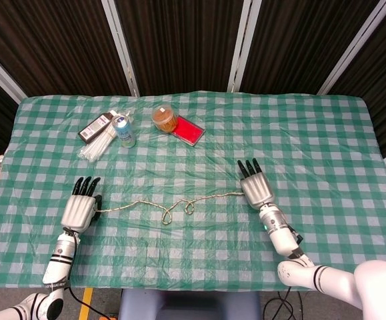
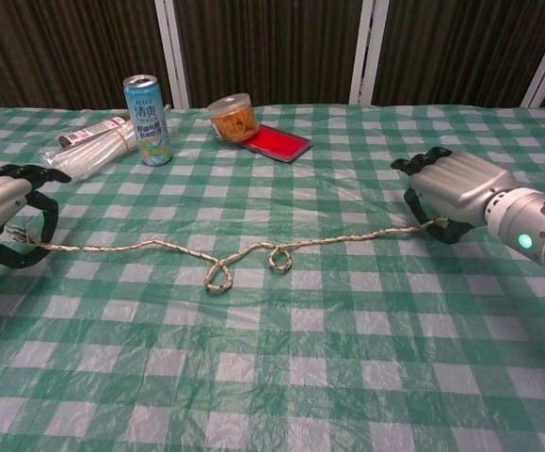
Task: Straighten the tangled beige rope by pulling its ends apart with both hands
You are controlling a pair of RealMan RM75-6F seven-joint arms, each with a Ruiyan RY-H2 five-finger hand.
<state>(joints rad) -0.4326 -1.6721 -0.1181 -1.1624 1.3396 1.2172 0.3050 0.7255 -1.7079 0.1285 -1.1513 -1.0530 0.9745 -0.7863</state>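
beige rope (image 1: 173,207) lies across the green checked tablecloth (image 1: 313,133), stretched between our two hands, with two small loops left near its middle. our left hand (image 1: 79,209) pinches the rope's left end between thumb and fingers (image 2: 29,174), palm down, low over the cloth. our right hand (image 1: 255,188) holds the right end the same way, the rope running in under its thumb in the chest view. both hands sit well apart, the line between them slightly wavy. at the far side stand a drink can (image 2: 147,106), a wrapped bundle (image 2: 91,149), a round tub (image 2: 232,117) and a red flat case (image 2: 279,142).
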